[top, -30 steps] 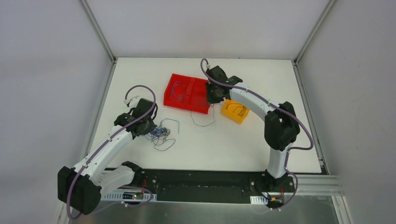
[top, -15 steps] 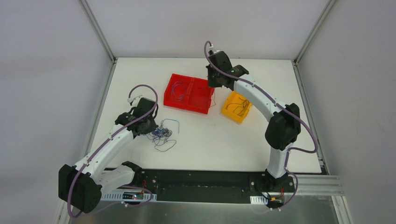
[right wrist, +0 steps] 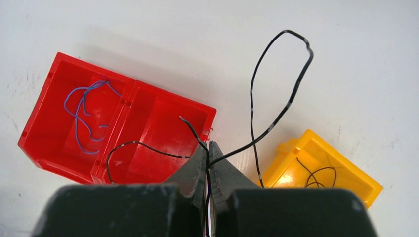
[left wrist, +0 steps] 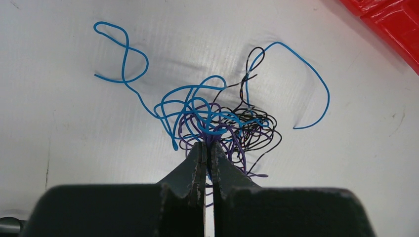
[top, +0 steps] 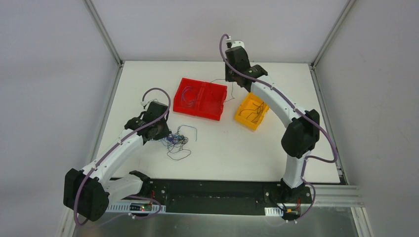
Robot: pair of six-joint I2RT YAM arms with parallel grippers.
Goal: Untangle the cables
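White table surface [top: 276, 153], enclosed by pale grey walls and an aluminium frame, is seen from above with two white-and-black robot arms mounted at its near edge.

Towards the left of the table lies a knotted tangle of thin blue, black and purple wires [left wrist: 217, 123]. The left gripper [left wrist: 207, 145] is set at the left edge of this tangle, its dark fingers pressed together on purple and blue strands of the knot. Loose blue loops are spread on the table beyond the fingertips, to both sides.

At the far side of the table, the right gripper [right wrist: 208, 148] is pinched shut on a long thin black wire [right wrist: 276, 113]. From the fingertips, one large loop of it is seen against the white table, and another strand is seen against the right compartment of a red plastic two-compartment bin [right wrist: 158, 118]. Whether the wire touches anything below cannot be told.

Only the right wrist view makes the bins' contents plain: a thin blue wire [right wrist: 81, 116] is coiled in the red bin's left compartment, and a short black wire [right wrist: 318, 173] lies inside a small yellow plastic bin [right wrist: 341, 165]. Only the top view shows both arms together, with the tangle well apart from the bins.
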